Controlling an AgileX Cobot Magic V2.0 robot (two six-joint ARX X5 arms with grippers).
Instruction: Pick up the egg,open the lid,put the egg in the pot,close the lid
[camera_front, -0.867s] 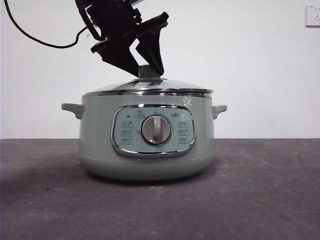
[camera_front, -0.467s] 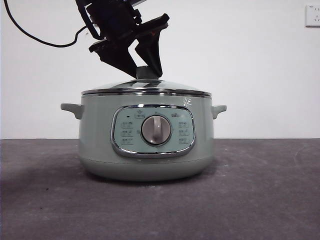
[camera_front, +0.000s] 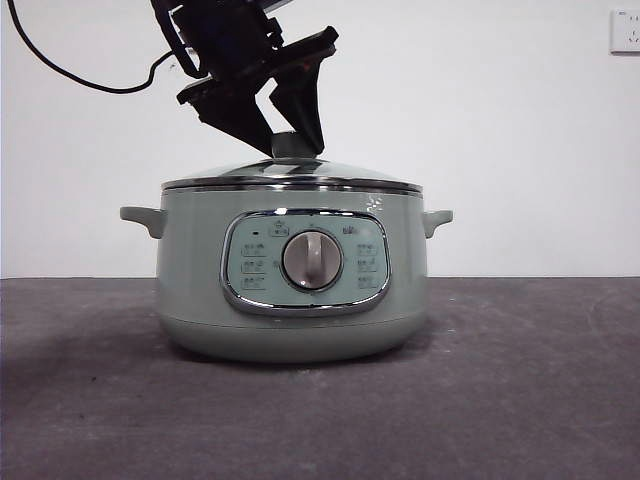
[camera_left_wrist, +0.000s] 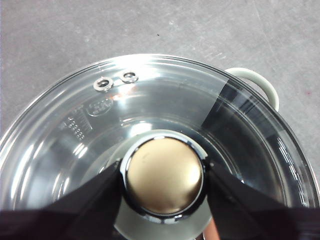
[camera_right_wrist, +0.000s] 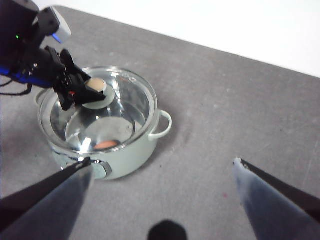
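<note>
Glass lid (camera_front: 292, 172): sits flat on pot (camera_front: 290, 270)
Left gripper (camera_left_wrist: 164, 176): jaws squeeze knob (camera_left_wrist: 163, 174)
Right gripper (camera_right_wrist: 162, 167): wide open, empty
Egg (camera_right_wrist: 106, 144): inside pot
Risk: lifting now could drag lid off again

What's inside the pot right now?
Through the glass lid, the egg lies on the pot floor. The left gripper grips the lid's knob, hiding what lies beneath.

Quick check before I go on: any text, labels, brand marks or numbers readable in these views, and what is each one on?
No text can be read in any view.
Control panel on the pot: small icons and captions around the dial, too small to read.
Pot wall above the panel: a small white mark, illegible.
Lid, left wrist view: an embossed oval stamp and a column of tiny characters, too blurred to read.
</note>
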